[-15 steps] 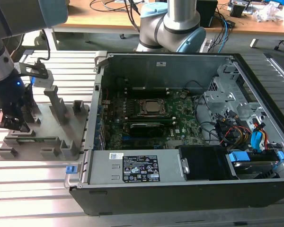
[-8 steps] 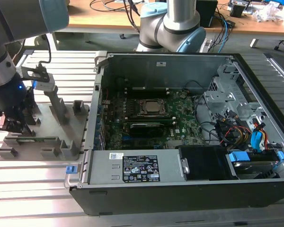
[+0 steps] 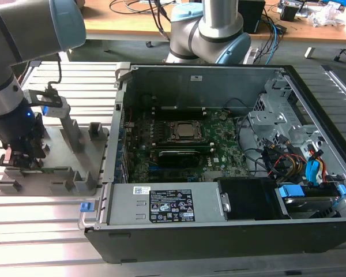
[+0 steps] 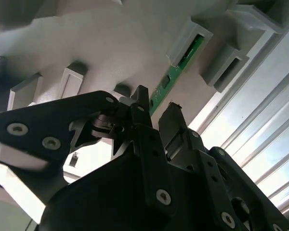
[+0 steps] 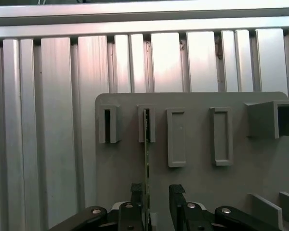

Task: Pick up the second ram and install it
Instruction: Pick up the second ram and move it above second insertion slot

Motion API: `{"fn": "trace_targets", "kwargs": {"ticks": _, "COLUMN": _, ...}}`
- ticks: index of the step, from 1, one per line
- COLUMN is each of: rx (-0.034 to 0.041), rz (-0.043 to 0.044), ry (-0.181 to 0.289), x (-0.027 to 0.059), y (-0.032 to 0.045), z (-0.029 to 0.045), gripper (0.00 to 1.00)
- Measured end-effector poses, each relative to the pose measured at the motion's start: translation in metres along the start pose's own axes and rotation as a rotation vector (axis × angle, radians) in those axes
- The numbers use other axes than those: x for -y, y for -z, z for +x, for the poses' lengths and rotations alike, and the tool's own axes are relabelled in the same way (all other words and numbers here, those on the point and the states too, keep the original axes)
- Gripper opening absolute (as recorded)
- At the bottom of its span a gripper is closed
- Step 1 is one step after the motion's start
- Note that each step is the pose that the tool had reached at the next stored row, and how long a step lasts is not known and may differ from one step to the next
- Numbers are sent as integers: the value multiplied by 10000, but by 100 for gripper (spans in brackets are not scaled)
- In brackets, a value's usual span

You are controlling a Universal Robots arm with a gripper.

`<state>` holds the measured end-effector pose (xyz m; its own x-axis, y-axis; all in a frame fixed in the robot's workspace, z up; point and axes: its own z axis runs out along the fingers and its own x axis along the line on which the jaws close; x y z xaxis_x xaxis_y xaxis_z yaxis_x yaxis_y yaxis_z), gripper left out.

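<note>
Straddling the second ram upright in the grey fixture plate, gripper parted, nothing clamped.

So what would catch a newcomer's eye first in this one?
The open computer case sits in the middle of the exterior view, its green motherboard exposed. At the exterior view's left, the arm's gripper hangs low over the grey fixture plate. In the first wrist view its open fingers straddle the second ram, which stands on edge in a slot of the plate.
</note>
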<state>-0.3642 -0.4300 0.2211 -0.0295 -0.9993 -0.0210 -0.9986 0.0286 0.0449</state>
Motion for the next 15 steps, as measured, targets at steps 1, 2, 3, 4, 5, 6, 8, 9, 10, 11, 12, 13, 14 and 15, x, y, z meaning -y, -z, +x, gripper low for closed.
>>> {"fn": "trace_targets", "kwargs": {"ticks": 1, "rx": -5, "rz": -2, "ry": 101, "x": 1, "y": -13, "z": 1, "gripper": 36}}
{"fn": "trace_targets", "kwargs": {"ticks": 2, "rx": -7, "rz": -4, "ry": 121, "x": 2, "y": -49, "z": 1, "gripper": 36}}
{"fn": "trace_targets", "kwargs": {"ticks": 3, "rx": -7, "rz": -4, "ry": 121, "x": 0, "y": -90, "z": 5, "gripper": 36}}
{"fn": "trace_targets", "kwargs": {"ticks": 4, "rx": 0, "rz": -4, "ry": 121, "x": -6, "y": -126, "z": 18, "gripper": 36}}
{"fn": "trace_targets", "kwargs": {"ticks": 5, "rx": 13, "rz": -3, "ry": 123, "x": -10, "y": -143, "z": 35, "gripper": 36}}
{"fn": "trace_targets", "kwargs": {"ticks": 6, "rx": 51, "rz": -4, "ry": 125, "x": -13, "y": -175, "z": 85, "gripper": 36}}
{"fn": "trace_targets", "kwargs": {"ticks": 8, "rx": 249, "rz": -9, "ry": 133, "x": -13, "y": -190, "z": 87, "gripper": 36}}
{"fn": "trace_targets", "kwargs": {"ticks": 9, "rx": 265, "rz": -10, "ry": 132, "x": -13, "y": -198, "z": 87, "gripper": 36}}
{"fn": "trace_targets", "kwargs": {"ticks": 10, "rx": 264, "rz": -11, "ry": 133, "x": -13, "y": -201, "z": 89, "gripper": 36}}
{"fn": "trace_targets", "kwargs": {"ticks": 11, "rx": 265, "rz": -11, "ry": 134, "x": -12, "y": -204, "z": 89, "gripper": 36}}
{"fn": "trace_targets", "kwargs": {"ticks": 12, "rx": 265, "rz": -11, "ry": 134, "x": -12, "y": -209, "z": 89, "gripper": 36}}
{"fn": "trace_targets", "kwargs": {"ticks": 13, "rx": 267, "rz": -7, "ry": 134, "x": -11, "y": -219, "z": 89, "gripper": 36}}
{"fn": "trace_targets", "kwargs": {"ticks": 14, "rx": 266, "rz": -9, "ry": 134, "x": -11, "y": -224, "z": 90, "gripper": 36}}
{"fn": "trace_targets", "kwargs": {"ticks": 15, "rx": 264, "rz": -11, "ry": 134, "x": -11, "y": -226, "z": 90, "gripper": 36}}
